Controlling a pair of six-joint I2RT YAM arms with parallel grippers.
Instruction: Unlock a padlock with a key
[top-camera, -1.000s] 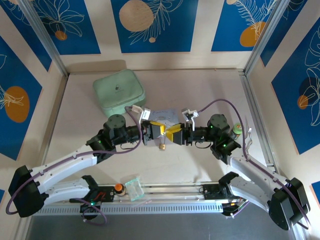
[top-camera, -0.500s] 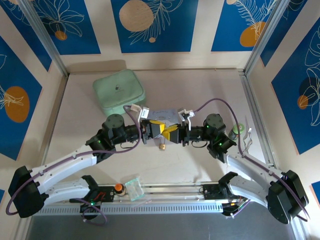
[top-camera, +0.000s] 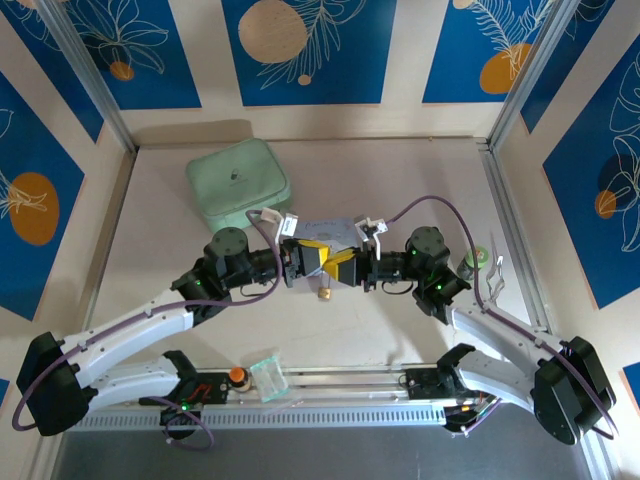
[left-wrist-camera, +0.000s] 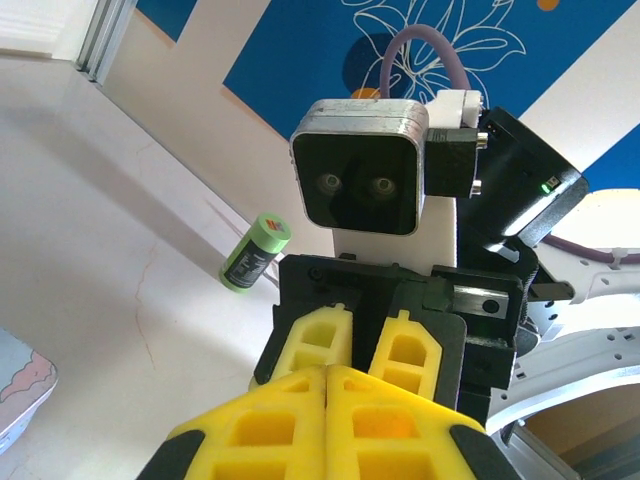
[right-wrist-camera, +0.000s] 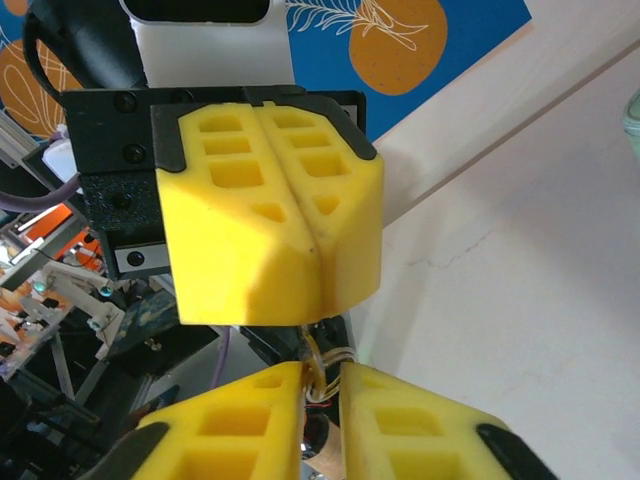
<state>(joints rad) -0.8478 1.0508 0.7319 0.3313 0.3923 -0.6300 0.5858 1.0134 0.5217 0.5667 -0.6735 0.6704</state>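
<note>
Right wrist view is telling me the most. The right jaws are standing almost closed, with only a narrow slit between their yellow pads. A thin metal loop is sitting in that slit and touching both sides, so I am reading it as pinched. Straight ahead, the left jaws are clenched tight, their pads pressing face to face along one seam. The loop's upper end is running up to the bottom of that seam, and I cannot tell whether it is caught inside. I also cannot tell whether the loop is the shackle or part of the key. Lower in the slit, a blurred brass-coloured bit is peeking through.

Left wrist view is showing the left pads pressed together at the bottom edge. Just beyond them, the right jaws' fingertips are sitting close together under the other wrist camera. A green tube is lying on the table near the wall, and the corner of a pale tin is poking in at lower left.

Top external view is giving me the layout: both arms are meeting tip to tip at mid-table. The padlock is showing as a small brass body just on the near side of the meeting jaws, and I cannot tell whether it is hanging or resting. A mint-green case is lying well apart, far left.
</note>
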